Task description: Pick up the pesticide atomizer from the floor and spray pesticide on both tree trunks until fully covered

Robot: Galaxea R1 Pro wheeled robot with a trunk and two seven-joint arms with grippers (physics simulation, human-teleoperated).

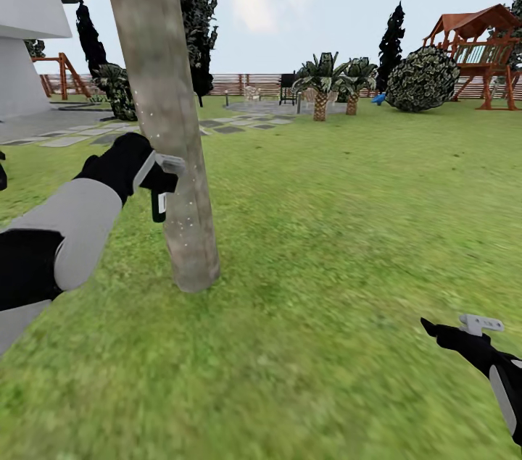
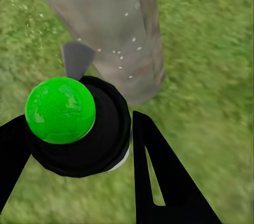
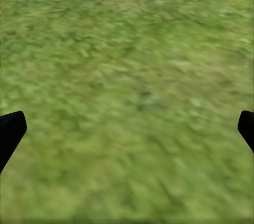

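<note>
the right claw is held low over the grass floor, well apart from the tree trunk; its black fingers are spread wide with nothing between them. the pesticide atomizer is gripped in the left claw, its light grey spray head right against the trunk. pale specks are seen on the mottled bark. behind the trunk, a paved path, palms, a slat fence and a wooden playset are seen.

The black pesticide atomizer hangs upright, its grey spray head against a thick, mottled beige-grey tree trunk flecked with white droplets.
</note>
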